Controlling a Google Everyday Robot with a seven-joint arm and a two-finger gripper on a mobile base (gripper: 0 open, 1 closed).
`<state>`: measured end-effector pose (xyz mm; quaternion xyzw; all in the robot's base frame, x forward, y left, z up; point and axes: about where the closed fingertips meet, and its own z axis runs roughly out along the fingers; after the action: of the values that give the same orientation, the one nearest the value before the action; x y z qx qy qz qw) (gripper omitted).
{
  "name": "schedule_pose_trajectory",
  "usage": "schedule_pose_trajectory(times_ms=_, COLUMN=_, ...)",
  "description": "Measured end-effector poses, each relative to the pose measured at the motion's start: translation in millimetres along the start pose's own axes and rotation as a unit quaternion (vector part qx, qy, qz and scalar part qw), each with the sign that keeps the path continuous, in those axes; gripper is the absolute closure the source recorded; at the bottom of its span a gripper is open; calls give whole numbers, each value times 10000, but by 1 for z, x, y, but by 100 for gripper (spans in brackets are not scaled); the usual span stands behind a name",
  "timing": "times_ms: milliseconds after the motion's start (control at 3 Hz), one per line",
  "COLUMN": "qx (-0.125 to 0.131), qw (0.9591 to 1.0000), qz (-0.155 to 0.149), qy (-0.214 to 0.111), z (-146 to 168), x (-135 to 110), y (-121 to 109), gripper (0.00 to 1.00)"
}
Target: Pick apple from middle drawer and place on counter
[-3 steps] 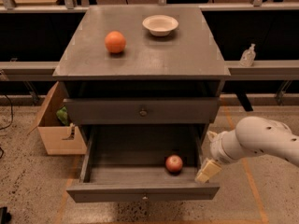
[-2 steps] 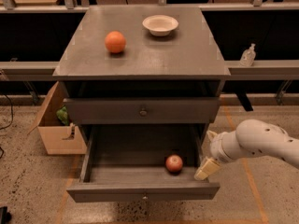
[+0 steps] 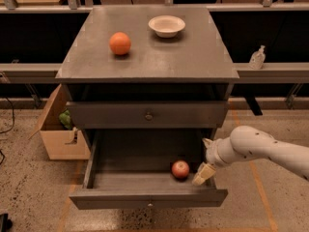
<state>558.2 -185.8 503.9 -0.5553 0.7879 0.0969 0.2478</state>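
- My gripper (image 3: 203,172) sits low inside the open middle drawer (image 3: 145,197), at its right side. It is open, and nothing is in it.
- The apple (image 3: 180,169) lies on the drawer floor just beside the gripper, not touching.
- Drawer out and the reach still under way, I judge. Left: grasp, lift, and place on the counter (image 3: 159,64), clear of the orange (image 3: 119,43) and bowl (image 3: 166,25).
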Motion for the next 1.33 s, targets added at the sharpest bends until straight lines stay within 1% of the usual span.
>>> schedule_pose_trajectory(times_ms=333, qx=-8, qw=10000, qz=-37, qy=31, z=29, x=3, y=-7, gripper=0)
schedule_pose_trajectory(times_ms=667, qx=52, qw=9999, qz=-54, qy=94, z=54, x=7, y=-14, gripper=0)
schedule_pose_trajectory(times_ms=1000, qx=62, qw=9999, qz=-49, qy=87, z=75, x=6, y=-21, gripper=0)
schedule_pose_trajectory(times_ms=1333, qx=-58, qw=9999, qz=-5, qy=160, z=94, x=13, y=-19, gripper=0)
